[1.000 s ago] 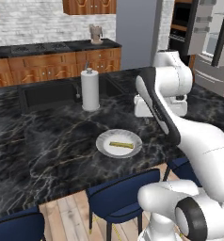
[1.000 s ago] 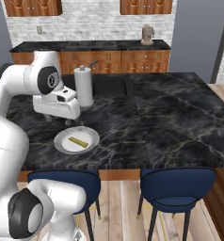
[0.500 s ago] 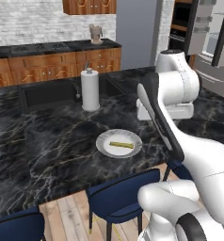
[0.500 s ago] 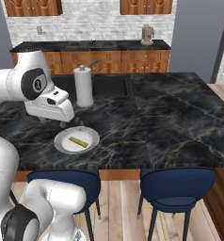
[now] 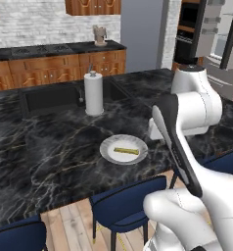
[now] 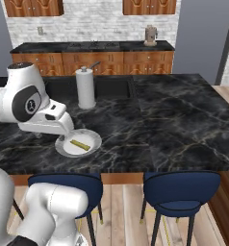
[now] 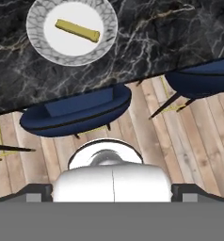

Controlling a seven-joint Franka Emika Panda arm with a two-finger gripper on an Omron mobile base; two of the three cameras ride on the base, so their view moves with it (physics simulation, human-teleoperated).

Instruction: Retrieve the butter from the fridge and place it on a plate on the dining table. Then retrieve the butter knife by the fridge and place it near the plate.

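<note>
Your claw [image 7: 112,195] is released; hand view adds stools [image 7: 76,115] between it and the plate [image 7: 71,32] with butter [image 7: 77,30].

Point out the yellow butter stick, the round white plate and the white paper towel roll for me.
Yellow butter stick [image 7: 77,30]: hand view, middle of the stick.
Round white plate [image 5: 108,152]: left base view, bare left rim.
White paper towel roll [image 6: 85,89]: right base view, mid side.

The butter [image 5: 126,150] lies on the plate [image 5: 108,153] near the bench's [image 5: 55,157] front edge, the paper towel roll [image 5: 93,93] behind it, two stools [image 6: 181,187] below.
</note>
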